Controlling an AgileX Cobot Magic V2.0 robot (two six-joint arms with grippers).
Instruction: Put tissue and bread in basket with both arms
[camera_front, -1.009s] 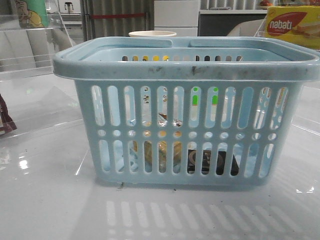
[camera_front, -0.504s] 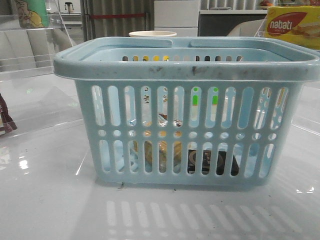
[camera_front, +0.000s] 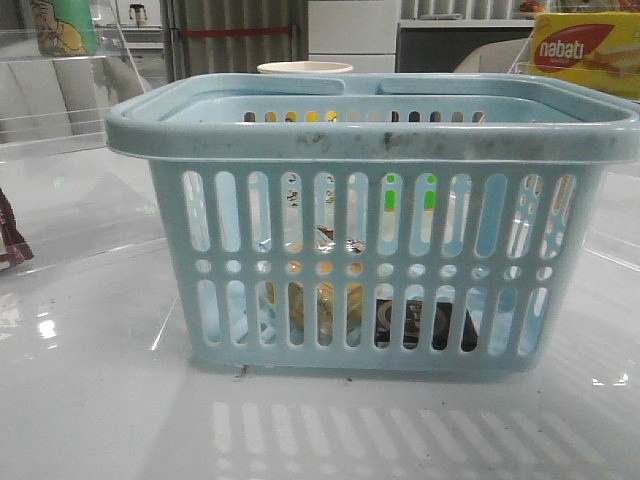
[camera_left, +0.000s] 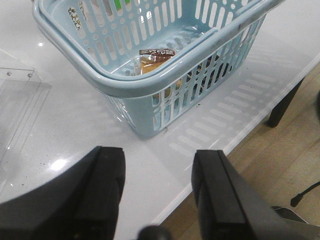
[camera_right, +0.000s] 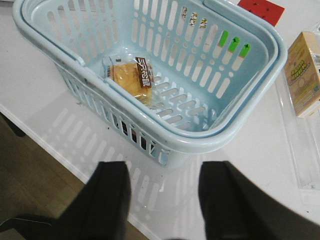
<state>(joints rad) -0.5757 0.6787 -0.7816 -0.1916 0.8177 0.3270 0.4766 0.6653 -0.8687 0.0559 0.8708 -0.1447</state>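
The light-blue basket (camera_front: 370, 140) stands in the middle of the white table. Through its front slots I see the black tissue packet (camera_front: 425, 325) lying on the basket floor at the right. The wrapped bread (camera_front: 322, 300) lies beside it to the left. The bread also shows inside the basket in the left wrist view (camera_left: 155, 59) and in the right wrist view (camera_right: 129, 76). My left gripper (camera_left: 159, 172) is open and empty, above the table edge outside the basket (camera_left: 125, 87). My right gripper (camera_right: 162, 192) is open and empty, also outside the basket (camera_right: 235, 120). Neither gripper shows in the front view.
A yellow and red nabati box (camera_front: 585, 52) stands at the back right, and a pale cup (camera_front: 305, 68) behind the basket. Clear acrylic trays (camera_left: 15, 95) lie beside the basket. A yellow carton (camera_right: 302, 75) sits in one. A dark-red packet (camera_front: 10, 240) is at the left edge.
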